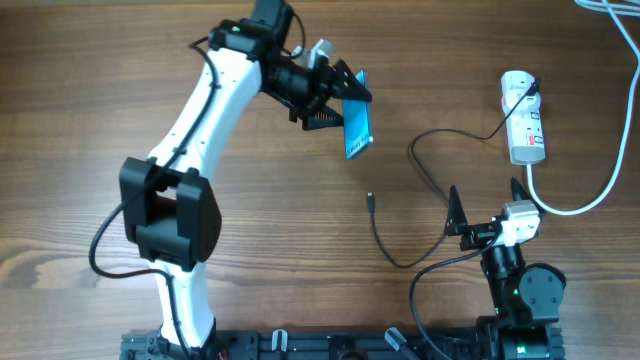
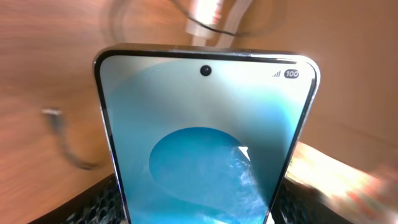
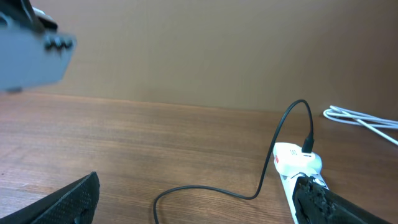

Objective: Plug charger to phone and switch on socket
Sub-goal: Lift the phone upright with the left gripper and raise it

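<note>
Brown wood-grain table (image 1: 80, 100) all around, with a plain tan board (image 3: 217, 50) behind it. The left arm reaches far across, and the left gripper (image 1: 338, 102) is clamped on the phone (image 1: 357, 128), held up on edge, its teal screen filling the wrist view. The right arm sits folded near the front, right gripper (image 1: 487, 200) spread wide, holding nothing. The socket (image 1: 523, 118) lies far right beside its white cord (image 1: 590, 200). The charger (image 1: 460, 133) loops from it, plug tip (image 1: 370, 200) lying loose mid-table.

Table (image 1: 80, 120) brown woodgrain; phone (image 1: 357, 125) screen cyan-blue; charger (image 1: 404, 265) black; socket (image 1: 524, 125) white.
</note>
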You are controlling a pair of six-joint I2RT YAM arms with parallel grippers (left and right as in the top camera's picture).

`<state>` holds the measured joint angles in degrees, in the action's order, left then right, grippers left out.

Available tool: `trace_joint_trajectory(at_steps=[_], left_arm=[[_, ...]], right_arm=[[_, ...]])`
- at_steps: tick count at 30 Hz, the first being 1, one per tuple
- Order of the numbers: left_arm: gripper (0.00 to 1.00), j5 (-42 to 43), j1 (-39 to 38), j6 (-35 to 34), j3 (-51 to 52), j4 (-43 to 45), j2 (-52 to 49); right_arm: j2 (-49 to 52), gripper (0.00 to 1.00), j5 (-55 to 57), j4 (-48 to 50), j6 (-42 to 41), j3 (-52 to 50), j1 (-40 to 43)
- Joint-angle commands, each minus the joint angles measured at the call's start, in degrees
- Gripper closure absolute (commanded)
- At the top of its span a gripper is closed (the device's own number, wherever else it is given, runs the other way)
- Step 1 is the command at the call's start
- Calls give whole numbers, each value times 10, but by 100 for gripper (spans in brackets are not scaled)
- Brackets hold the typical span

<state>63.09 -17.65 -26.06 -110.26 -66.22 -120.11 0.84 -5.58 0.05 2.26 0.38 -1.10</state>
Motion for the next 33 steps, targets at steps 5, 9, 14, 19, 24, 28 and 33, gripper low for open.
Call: trace_joint_trajectory(at_steps=[5, 9, 14, 19, 24, 28, 33], left_arm=[[26, 273, 49, -27, -4, -5, 19], [25, 273, 63, -96, -4, -5, 19], [27, 273, 81, -170, -4, -5, 19], [27, 273, 94, -181, -4, -4, 19], [27, 273, 103, -182, -4, -5, 19], [28, 273, 105, -182, -4, -5, 19], [29, 273, 105, -196, -4, -5, 19]], right_arm=[[-2, 0, -5, 3, 3, -1, -3], [-2, 0, -5, 3, 3, -1, -3], [-2, 0, -5, 3, 3, -1, -3], [-2, 0, -5, 3, 3, -1, -3], [-2, 0, -5, 3, 3, -1, -3], [-2, 0, -5, 3, 3, -1, -3], [-2, 1, -5, 3, 3, -1, -3]])
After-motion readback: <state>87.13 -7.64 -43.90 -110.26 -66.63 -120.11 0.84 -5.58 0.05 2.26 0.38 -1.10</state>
